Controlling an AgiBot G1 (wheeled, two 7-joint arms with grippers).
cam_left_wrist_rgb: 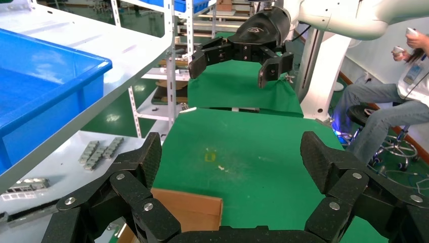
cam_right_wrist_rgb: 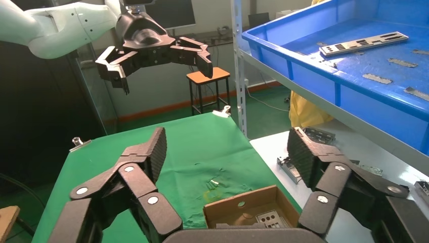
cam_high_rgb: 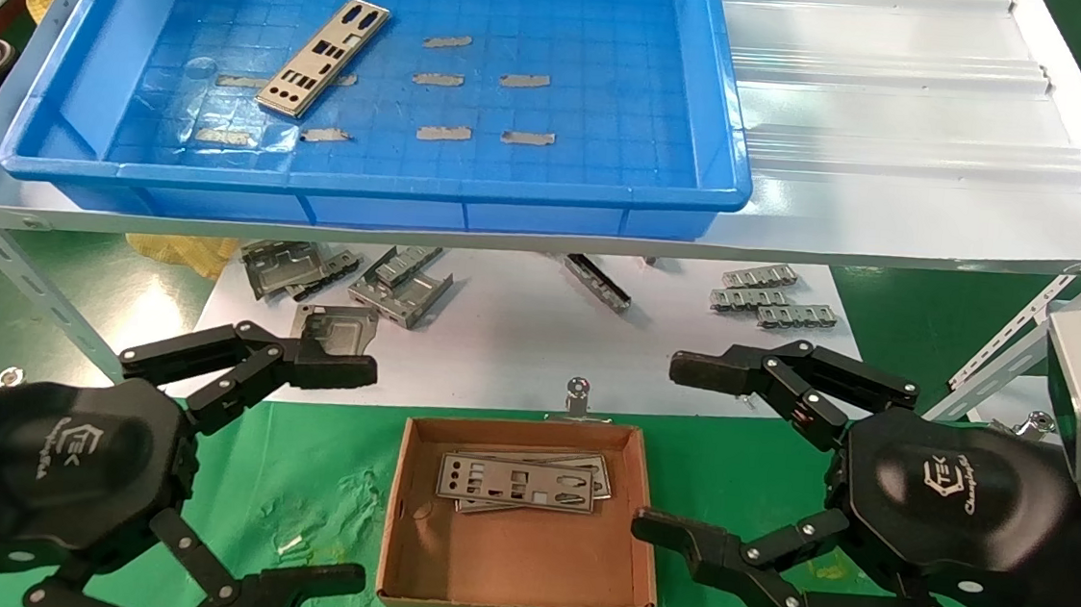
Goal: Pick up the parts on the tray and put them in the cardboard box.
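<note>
between the two black grippers, the small brown cardboard box (cam_high_rgb: 523, 519) already holds a few thin silver-grey punched metal plates (cam_high_rgb: 517, 480), while one more plate (cam_high_rgb: 324, 58) waits ahead in the large blue plastic tray (cam_high_rgb: 726, 154); left gripper (cam_high_rgb: 334, 469) and right gripper (cam_high_rgb: 674, 449) both hover spread wide, holding nothing.

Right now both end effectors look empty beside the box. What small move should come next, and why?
Probably raise the left end effector toward the blue tray. One plate lies on the tray's left half, nearer that arm; other plates are already in the cardboard box. Both the left and the right end effector are open and hold nothing.
</note>
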